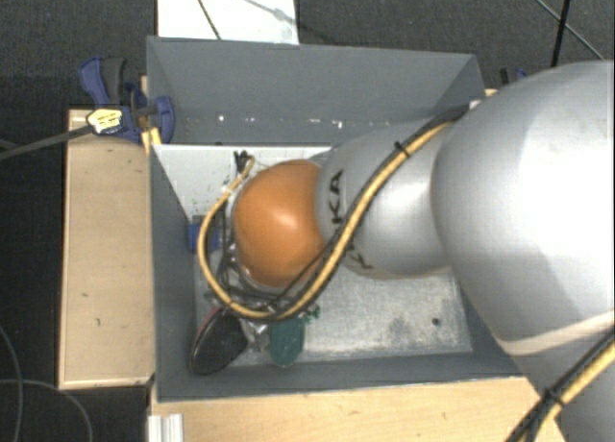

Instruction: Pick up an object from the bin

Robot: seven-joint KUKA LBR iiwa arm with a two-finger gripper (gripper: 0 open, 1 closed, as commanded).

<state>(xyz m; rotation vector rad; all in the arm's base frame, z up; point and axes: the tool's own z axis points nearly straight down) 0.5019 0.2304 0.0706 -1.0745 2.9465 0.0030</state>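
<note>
Black oval thing (213,346): dark, shiny and flat; it lies in the near left corner of the bin (307,85), just left of the gripper (252,323).
Green thing (285,342): small, dark green-blue and roundish; it sits by the near wall, just right of the gripper.
Black and green together: they lie close side by side, with the gripper's end coming down between them. Whether it touches either one is hidden.
Gripper: low in the left part of the bin, tucked under the orange cover. Most of it is hidden, so how wide it stands is not clear, and if something is in it, that is hidden too.
Orange cover (276,222): round like a ball, on the wrist, right above the gripper.
Cable (365,200): yellow and black; it runs along the arm and loops round the left and near side of the gripper.
Blue thing (195,235): a small bit of blue by the left wall, up and left of the gripper, partly behind the cable.
Arm (519,238): big and silver, coming in from the right, over much of the bin.
Bin floor: pale with small dark specks, bare to the right of the gripper.
</note>
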